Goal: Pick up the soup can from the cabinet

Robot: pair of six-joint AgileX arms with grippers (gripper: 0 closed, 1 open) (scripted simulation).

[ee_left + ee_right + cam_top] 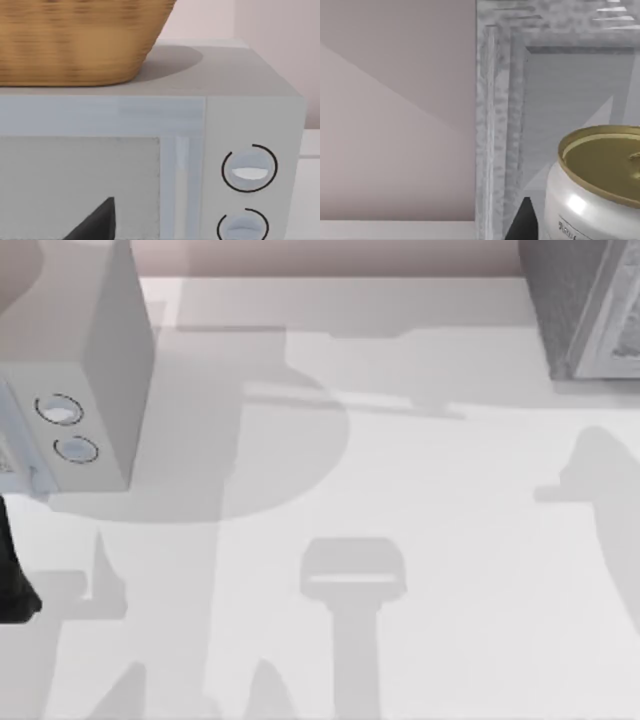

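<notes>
Inside cabinet point(500, 125) | soup can point(592, 185): silver, gold lid | finger states unclear

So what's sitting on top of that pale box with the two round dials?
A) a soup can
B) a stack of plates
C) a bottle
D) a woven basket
D: in the left wrist view a tan woven basket rests on the flat top of the pale box, above its two dials.
</notes>
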